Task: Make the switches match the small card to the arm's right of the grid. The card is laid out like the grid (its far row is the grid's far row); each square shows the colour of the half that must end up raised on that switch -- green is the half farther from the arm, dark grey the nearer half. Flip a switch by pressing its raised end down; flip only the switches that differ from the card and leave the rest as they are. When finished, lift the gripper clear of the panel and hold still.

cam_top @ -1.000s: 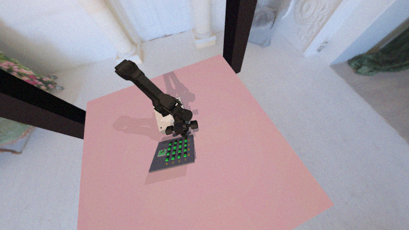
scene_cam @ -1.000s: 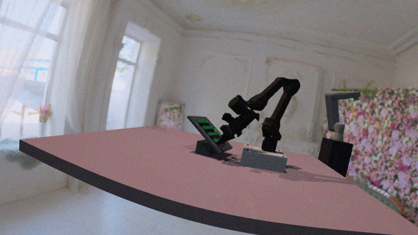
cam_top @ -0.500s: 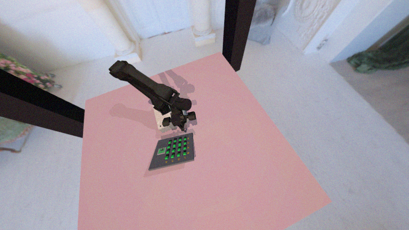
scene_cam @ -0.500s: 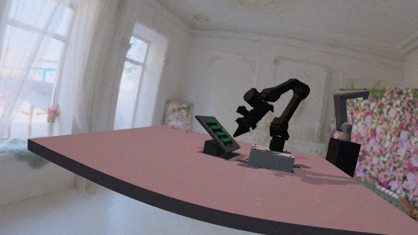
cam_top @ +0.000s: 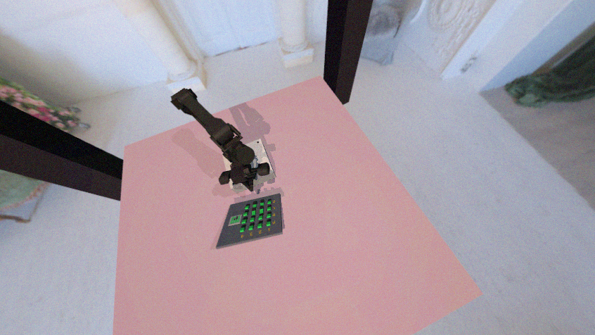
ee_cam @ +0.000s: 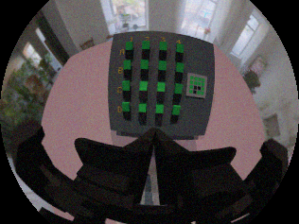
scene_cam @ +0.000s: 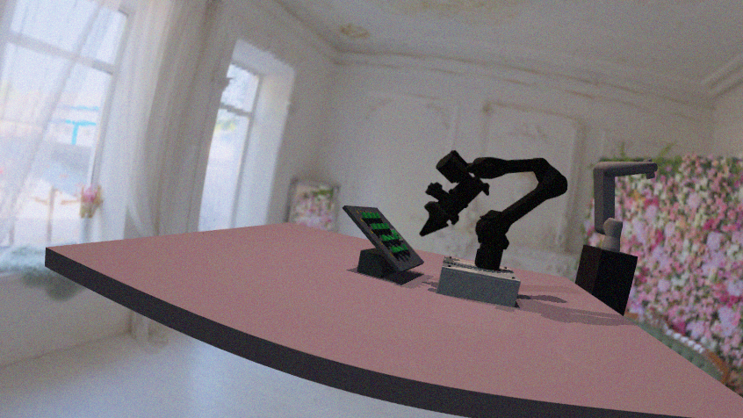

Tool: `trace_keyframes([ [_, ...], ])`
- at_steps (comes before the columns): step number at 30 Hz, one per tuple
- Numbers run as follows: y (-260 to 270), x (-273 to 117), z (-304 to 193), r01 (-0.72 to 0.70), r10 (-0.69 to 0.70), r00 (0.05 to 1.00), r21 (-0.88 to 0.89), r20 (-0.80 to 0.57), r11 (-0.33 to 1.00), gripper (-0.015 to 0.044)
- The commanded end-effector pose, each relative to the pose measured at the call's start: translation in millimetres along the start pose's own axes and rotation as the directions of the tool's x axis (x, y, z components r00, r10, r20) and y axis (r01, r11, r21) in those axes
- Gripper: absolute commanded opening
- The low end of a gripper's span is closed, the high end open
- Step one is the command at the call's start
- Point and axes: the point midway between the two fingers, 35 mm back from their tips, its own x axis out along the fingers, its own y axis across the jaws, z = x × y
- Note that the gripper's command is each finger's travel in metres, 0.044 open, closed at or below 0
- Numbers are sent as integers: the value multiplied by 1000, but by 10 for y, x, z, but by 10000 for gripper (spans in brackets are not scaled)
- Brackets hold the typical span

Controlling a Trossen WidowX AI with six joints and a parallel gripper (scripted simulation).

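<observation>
- The fingers (scene_cam: 423, 231) were pressed together to a point and pinched nothing; in the wrist view their tips (ee_cam: 150, 139) met in a narrow wedge.
- They hung in the air, tilted downward, touching nothing.
- Ahead of and below the fingers stood the panel (scene_cam: 383, 239), a dark slab tilted up on a dark block, its near edge apart from the tips.
- On its face sat the switches (ee_cam: 152, 79), a four-by-four grid showing green and dark halves; which halves stood raised I could not tell.
- Right of the grid from the fingers lay the small card (ee_cam: 198, 85), green with dark squares, too small to read.
- Behind the fingers, the arm (scene_cam: 514, 190) rose from a grey base (scene_cam: 478, 283).
- All stood on the pink table (cam_top: 333, 233).
</observation>
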Motion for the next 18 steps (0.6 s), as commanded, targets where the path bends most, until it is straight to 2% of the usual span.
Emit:
trace_keyframes([
  [1,-89,11,-48,-3,3,1000,-14,-4,1000,0],
  [6,-87,345,-54,-2,3,1000,-15,22,1000,0],
  [18,-91,464,-59,-2,3,1000,-15,24,1000,0],
])
